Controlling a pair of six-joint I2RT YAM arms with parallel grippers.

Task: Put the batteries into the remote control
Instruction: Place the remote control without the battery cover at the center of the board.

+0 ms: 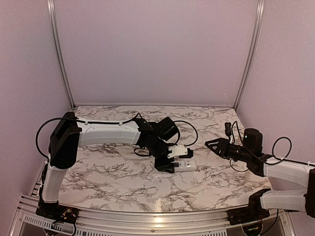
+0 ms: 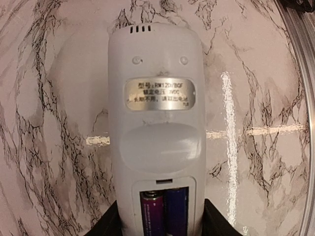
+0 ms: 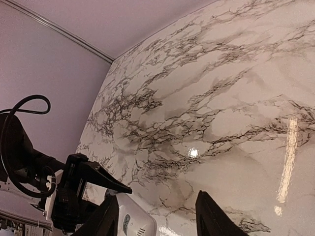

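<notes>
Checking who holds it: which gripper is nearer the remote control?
Left. The left gripper clamps the remote control by its sides; the right gripper hangs open to its right, apart.

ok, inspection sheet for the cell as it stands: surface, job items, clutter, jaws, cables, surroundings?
Surface: glossy marble-pattern table with light glare; no spills seen.
Job's things: remote control is back side up with its compartment open. Both batteries lie side by side inside. No compartment cover in view.
Clutter: nothing seen.
Grippers: left gripper has its jaws shut on the remote's battery end. Right gripper has its jaws open and empty, apart from the remote.
Cables: black cables loop off both arms, none across the remote.
Surroundings: plain pale walls and metal frame posts.
</notes>
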